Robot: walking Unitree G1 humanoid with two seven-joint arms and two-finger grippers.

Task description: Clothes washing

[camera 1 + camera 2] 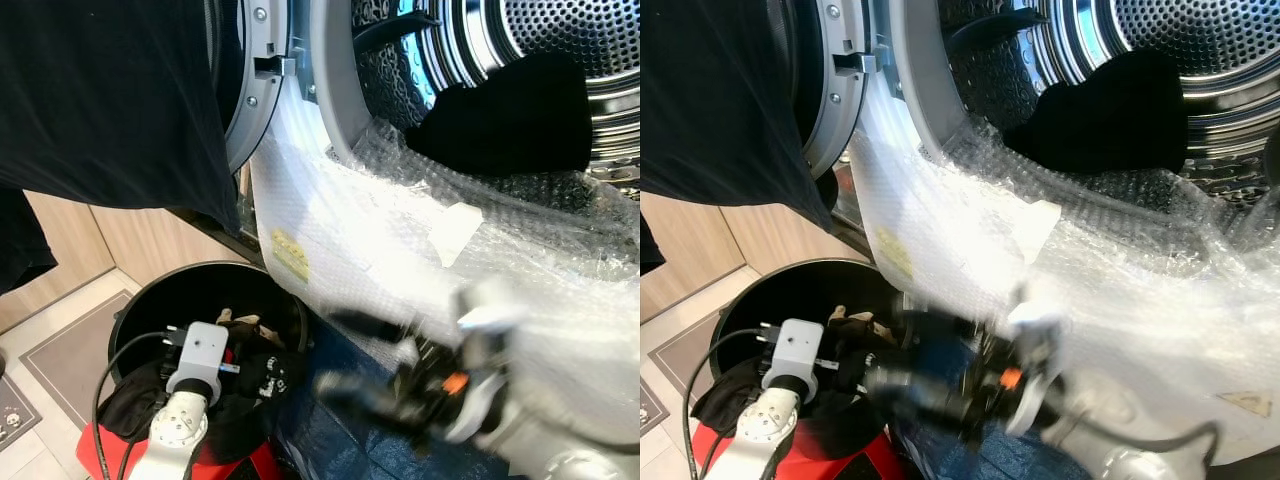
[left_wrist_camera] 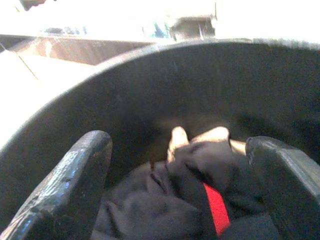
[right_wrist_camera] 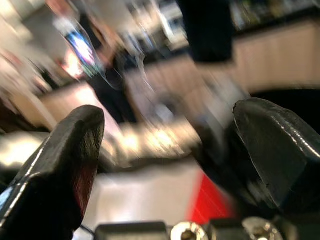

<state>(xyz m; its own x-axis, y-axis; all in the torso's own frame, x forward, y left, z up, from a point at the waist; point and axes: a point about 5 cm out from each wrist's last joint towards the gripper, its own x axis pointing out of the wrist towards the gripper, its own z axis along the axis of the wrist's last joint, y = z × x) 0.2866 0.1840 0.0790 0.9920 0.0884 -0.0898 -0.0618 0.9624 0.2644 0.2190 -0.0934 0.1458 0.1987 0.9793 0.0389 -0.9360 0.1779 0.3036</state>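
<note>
Left gripper (image 2: 177, 165) spread over dark clothes (image 2: 165, 200) in the black bin (image 1: 150, 300) (wrist view); right gripper (image 1: 365, 355) blurred, fingers apart.

Bright light glares off the bubble wrap (image 1: 400, 240) draped over the washer's front, bleaching it nearly white, while the bucket (image 1: 140, 300) interior below sits in deep shade. The right gripper (image 1: 370, 355) is smeared by motion blur in both eye views, and its wrist view is streaked and unfocused behind the sharp fingers. The left wrist view is soft, its upper part blown out to white above the bucket's dark wall.
</note>
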